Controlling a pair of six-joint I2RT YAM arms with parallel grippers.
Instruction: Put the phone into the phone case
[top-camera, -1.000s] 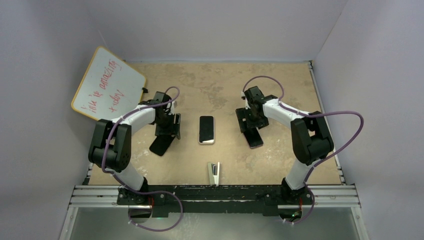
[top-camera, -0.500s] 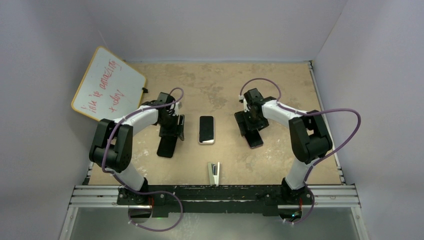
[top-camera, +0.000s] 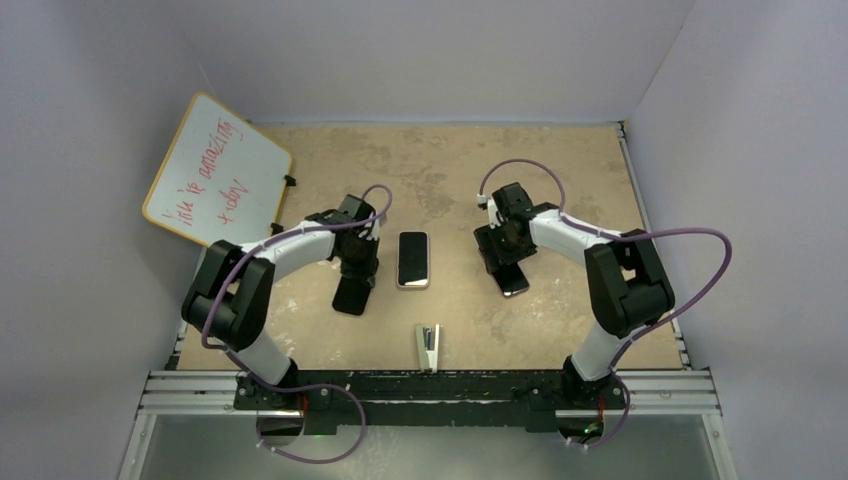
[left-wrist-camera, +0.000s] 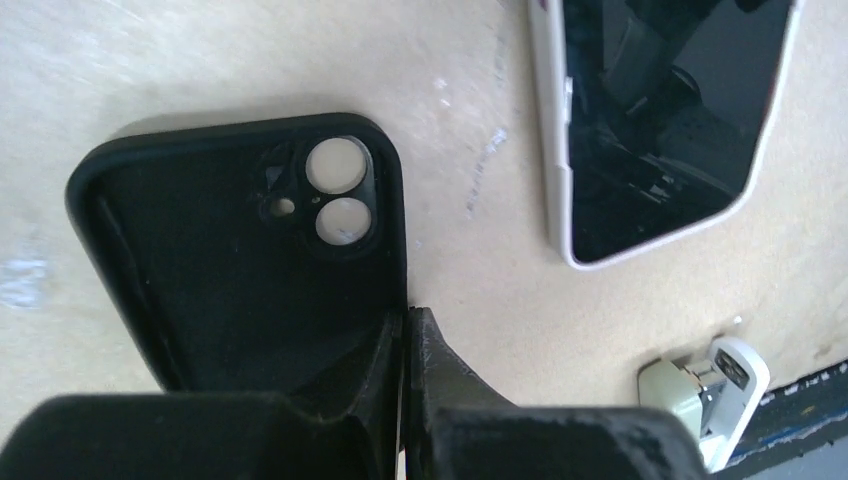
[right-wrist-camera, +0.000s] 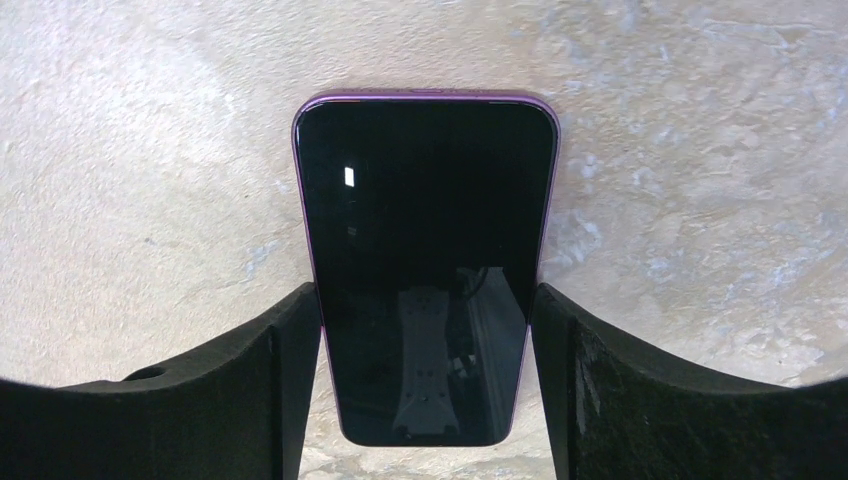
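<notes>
A black phone case (left-wrist-camera: 230, 250), inside up with two camera holes, lies left of the table's centre (top-camera: 351, 296). My left gripper (left-wrist-camera: 405, 320) is shut on the case's right edge, jaws pinched together over the rim; from above it sits at the case's far end (top-camera: 358, 266). The phone (right-wrist-camera: 425, 200), dark screen up with a purple rim, lies flat at the right (top-camera: 514, 283). My right gripper (right-wrist-camera: 427, 300) straddles its near half, each finger pressed against one long side (top-camera: 508, 258).
A second phone with a white rim (top-camera: 413, 259) lies screen up between the arms, also close beside the case (left-wrist-camera: 660, 120). A small white stapler-like object (top-camera: 429, 347) sits near the front edge. A whiteboard (top-camera: 216, 170) leans at the back left.
My left gripper closed on the case's edge and carried it right, toward the white-rimmed phone. The right gripper's fingers narrowed onto the purple-rimmed phone's sides.
</notes>
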